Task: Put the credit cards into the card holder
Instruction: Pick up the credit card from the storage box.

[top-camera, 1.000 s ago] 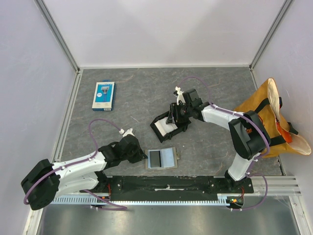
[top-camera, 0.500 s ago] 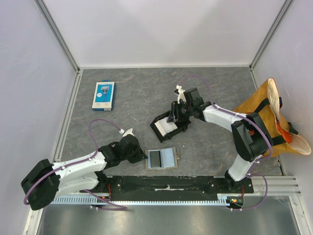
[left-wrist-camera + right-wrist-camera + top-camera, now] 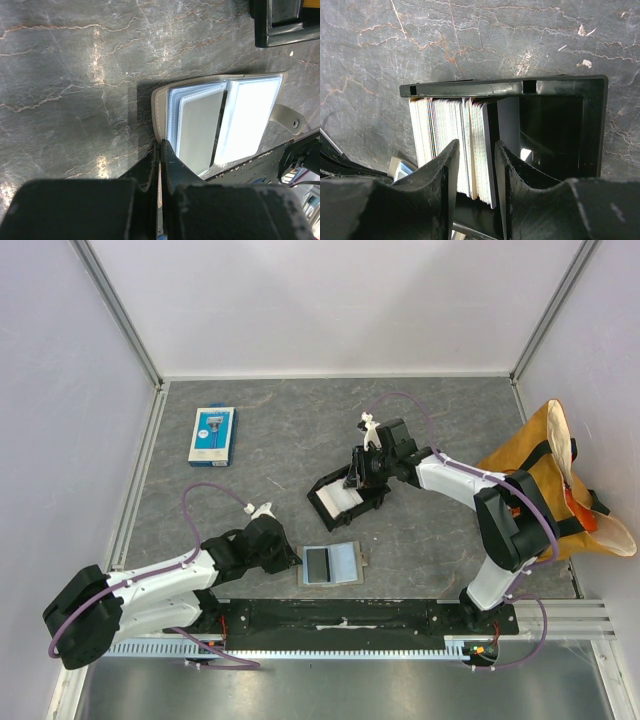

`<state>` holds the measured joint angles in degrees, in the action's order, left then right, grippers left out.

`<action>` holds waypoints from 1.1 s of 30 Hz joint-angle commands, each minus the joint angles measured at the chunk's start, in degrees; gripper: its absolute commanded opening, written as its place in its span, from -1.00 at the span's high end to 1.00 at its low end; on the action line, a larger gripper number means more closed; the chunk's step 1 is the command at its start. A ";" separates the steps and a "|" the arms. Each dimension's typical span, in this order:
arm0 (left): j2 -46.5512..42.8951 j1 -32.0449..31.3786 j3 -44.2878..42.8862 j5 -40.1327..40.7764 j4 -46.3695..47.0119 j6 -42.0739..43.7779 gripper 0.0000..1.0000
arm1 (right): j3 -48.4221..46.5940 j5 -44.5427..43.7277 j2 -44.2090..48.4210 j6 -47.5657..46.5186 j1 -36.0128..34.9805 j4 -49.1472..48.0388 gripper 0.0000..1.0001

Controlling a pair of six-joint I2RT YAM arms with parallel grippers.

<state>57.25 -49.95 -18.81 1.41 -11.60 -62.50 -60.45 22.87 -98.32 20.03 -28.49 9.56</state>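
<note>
Dark marbled table boxed in by plain white walls, with a blue pack far left and an orange bag on the right. The holder lies open at the near edge. The left arm is stretched low along that edge, and the left tool is closed, its tip right at the holder's left edge. The right arm reaches to mid-table, where the right tool is part-open, straddling some cards standing in the black tray.
</note>
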 commanded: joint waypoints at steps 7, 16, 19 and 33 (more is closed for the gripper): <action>-0.21 0.21 -1.41 0.08 1.49 2.56 0.97 | -0.82 -0.64 2.61 1.85 0.01 -1.56 0.27; -0.30 0.03 -1.14 0.00 1.49 2.56 0.96 | -0.20 -0.20 3.14 2.20 0.10 -2.27 0.58; -0.48 0.12 -1.06 0.00 1.49 2.56 0.96 | -0.29 -0.20 3.49 2.20 0.10 -2.35 0.59; -0.39 0.03 -1.14 0.00 1.31 2.56 0.96 | 0.42 -3.45 3.49 1.68 0.10 -1.74 1.00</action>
<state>57.25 -49.95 -18.81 1.39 -11.55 -61.84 -60.40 19.77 -97.23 21.52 -28.27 9.47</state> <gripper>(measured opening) 0.022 0.049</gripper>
